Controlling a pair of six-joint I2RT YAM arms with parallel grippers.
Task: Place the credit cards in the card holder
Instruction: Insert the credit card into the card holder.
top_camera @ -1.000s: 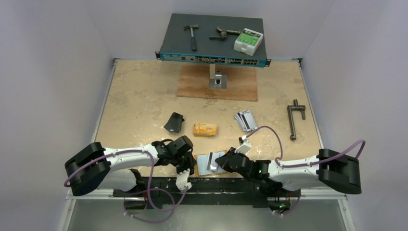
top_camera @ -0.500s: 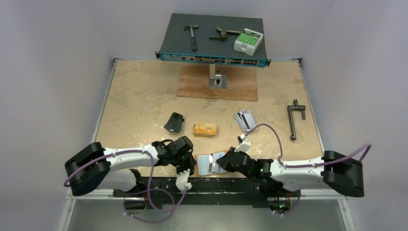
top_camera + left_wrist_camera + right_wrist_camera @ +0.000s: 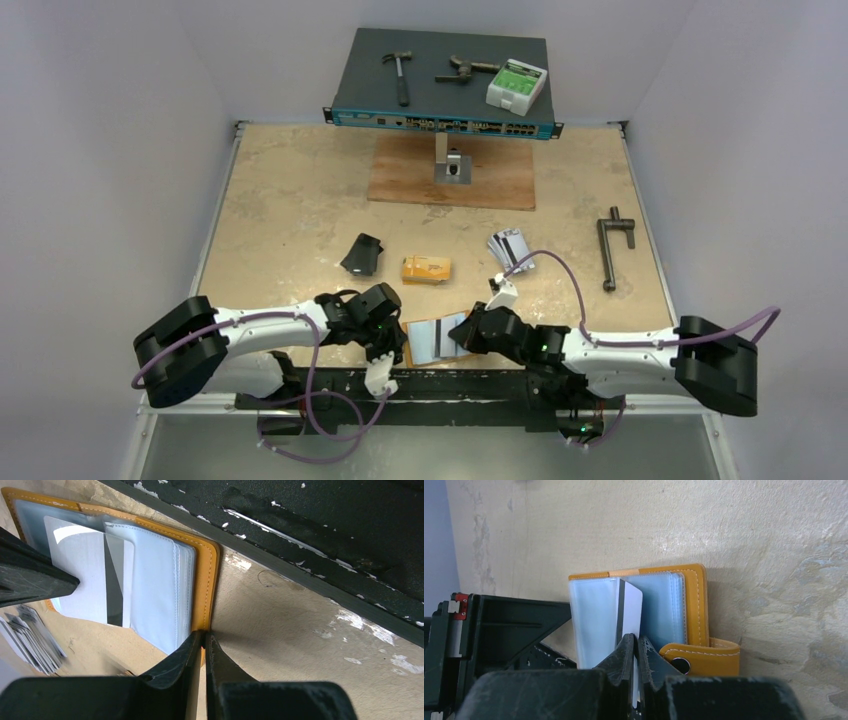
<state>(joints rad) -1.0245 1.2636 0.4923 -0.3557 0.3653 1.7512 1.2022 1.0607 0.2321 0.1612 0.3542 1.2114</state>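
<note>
The orange card holder (image 3: 408, 357) lies open at the table's near edge, its clear sleeves (image 3: 160, 590) facing up. My left gripper (image 3: 204, 636) is shut on its orange edge (image 3: 207, 580). My right gripper (image 3: 634, 642) is shut on a silver-grey credit card (image 3: 630, 610) with a black stripe, and the card's far end lies over the sleeves (image 3: 594, 615). The same card (image 3: 90, 575) shows in the left wrist view. The snap tab (image 3: 704, 660) sticks out beside my right fingers. More silver cards (image 3: 510, 248) and a yellow-orange card stack (image 3: 426, 268) lie farther back.
A black folded case (image 3: 362, 253) lies left of the yellow-orange stack. A wooden board (image 3: 452, 172) with a metal post, a network switch (image 3: 445, 85) carrying tools, and a dark metal tool (image 3: 612, 245) sit farther off. The black table rail (image 3: 325, 535) runs just in front of the holder.
My right gripper has turned a little with the card over the holder's sleeves. The left gripper has stayed put on the holder's edge.
</note>
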